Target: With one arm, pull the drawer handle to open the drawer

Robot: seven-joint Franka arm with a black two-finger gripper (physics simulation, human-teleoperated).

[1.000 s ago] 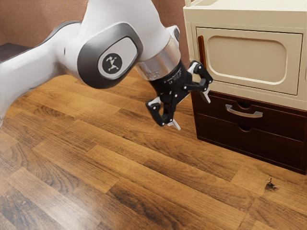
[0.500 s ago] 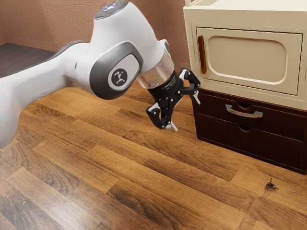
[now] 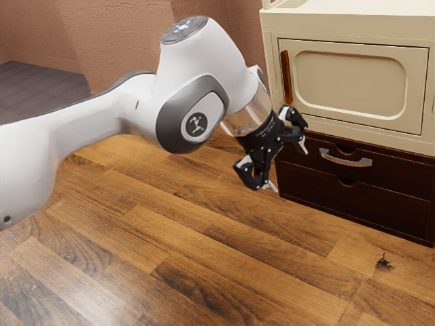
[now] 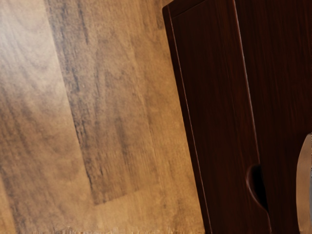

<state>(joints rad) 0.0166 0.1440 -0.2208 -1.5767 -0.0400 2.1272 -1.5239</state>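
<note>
"Wood flooring (image 3: 170, 251) fronts the dark cabinet (image 3: 387, 209). Gripper (image 3: 288, 167)?"
"Near the cabinet's end at the exterior view's left, fingers apart."
"And above?"
"Cream cupboard (image 3: 350, 85) sits on the cabinet."
"Silver handle (image 3: 346, 161)?"
"On the cabinet's closed upper drawer (image 3: 401, 172)."

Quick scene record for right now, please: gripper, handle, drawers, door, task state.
gripper: open, clear of the handle
handle: silver, on the upper drawer
upper drawer: dark wood, shut
lower drawer: dark wood, shut, notch at its top edge
door: cream, shut, above the drawers
floor: wood planks
task state: handle not grasped, drawer not yet pulled
</note>
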